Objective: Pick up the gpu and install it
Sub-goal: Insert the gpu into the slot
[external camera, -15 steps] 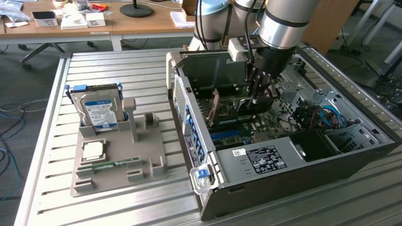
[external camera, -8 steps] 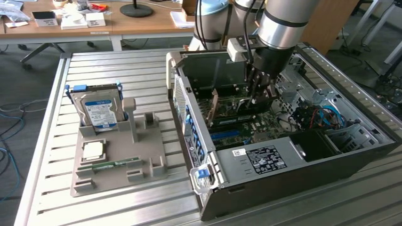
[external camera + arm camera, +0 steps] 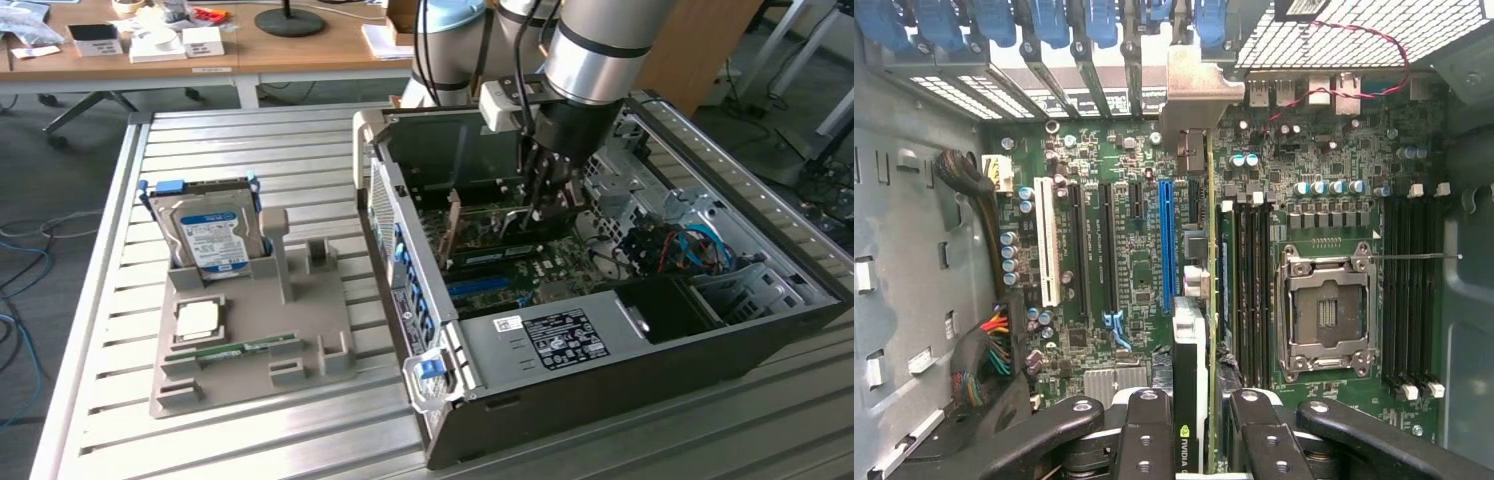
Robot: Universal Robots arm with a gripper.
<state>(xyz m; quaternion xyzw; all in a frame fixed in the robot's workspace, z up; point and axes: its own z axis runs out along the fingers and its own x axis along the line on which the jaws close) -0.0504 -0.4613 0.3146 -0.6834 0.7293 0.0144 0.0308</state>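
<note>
The open black metal computer case (image 3: 667, 385) lies on its side. Inside it, over the green motherboard (image 3: 1134, 270), the gpu (image 3: 497, 228) stands on edge, thin and flat, its long axis nine-to-three in the exterior view and its grey bracket toward nine. The gripper (image 3: 545, 208) pinches it between black fingers. At nine o'clock of the case, a grey plastic holder (image 3: 240, 375) carries an upright hard drive (image 3: 211, 235).

Hard drive (image 3: 214, 240) upright on grey holder (image 3: 240, 378), near green memory stick (image 3: 235, 350).
</note>
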